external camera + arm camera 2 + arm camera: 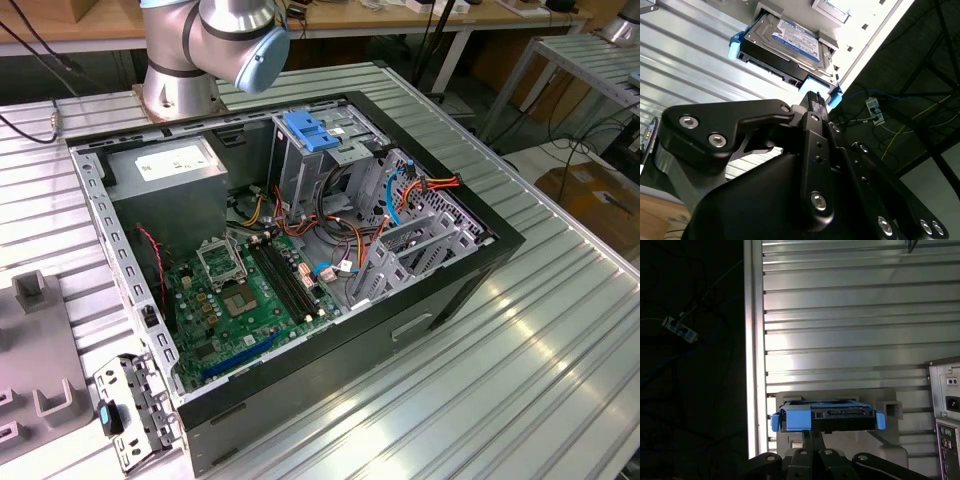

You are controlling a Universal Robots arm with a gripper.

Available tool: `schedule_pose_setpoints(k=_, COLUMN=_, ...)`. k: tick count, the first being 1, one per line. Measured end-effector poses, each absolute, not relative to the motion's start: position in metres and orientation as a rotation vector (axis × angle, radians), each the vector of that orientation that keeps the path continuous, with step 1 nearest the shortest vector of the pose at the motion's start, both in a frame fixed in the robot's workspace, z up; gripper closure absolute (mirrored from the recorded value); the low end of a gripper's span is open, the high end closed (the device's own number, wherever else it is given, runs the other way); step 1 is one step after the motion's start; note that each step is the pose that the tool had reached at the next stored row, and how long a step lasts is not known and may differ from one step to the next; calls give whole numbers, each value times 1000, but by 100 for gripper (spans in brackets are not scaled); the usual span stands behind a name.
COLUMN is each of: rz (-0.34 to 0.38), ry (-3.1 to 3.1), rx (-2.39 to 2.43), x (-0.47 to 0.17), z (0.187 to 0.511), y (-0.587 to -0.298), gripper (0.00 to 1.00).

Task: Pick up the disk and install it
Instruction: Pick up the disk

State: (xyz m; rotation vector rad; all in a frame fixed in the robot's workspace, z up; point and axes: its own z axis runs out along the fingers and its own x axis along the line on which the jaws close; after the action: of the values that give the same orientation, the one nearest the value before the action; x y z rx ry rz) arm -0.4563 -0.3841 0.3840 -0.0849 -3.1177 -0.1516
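Hovering just beside the disk (788, 41) (842, 416), the end effector (813, 96) (810, 433) hides whether it is clenched.

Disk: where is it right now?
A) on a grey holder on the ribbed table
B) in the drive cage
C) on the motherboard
A: in both wrist views the disk lies on a grey holder on the ribbed table, outside the computer case.

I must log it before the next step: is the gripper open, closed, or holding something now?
Gripper: closed, right at the disk; whether it grips the disk cannot be told.
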Motion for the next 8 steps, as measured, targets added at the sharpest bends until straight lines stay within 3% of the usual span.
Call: schedule_pose_setpoints(k=8, rz=-151, ry=-3117, rx=-29, x=-457, z=384, y=-384, gripper=89)
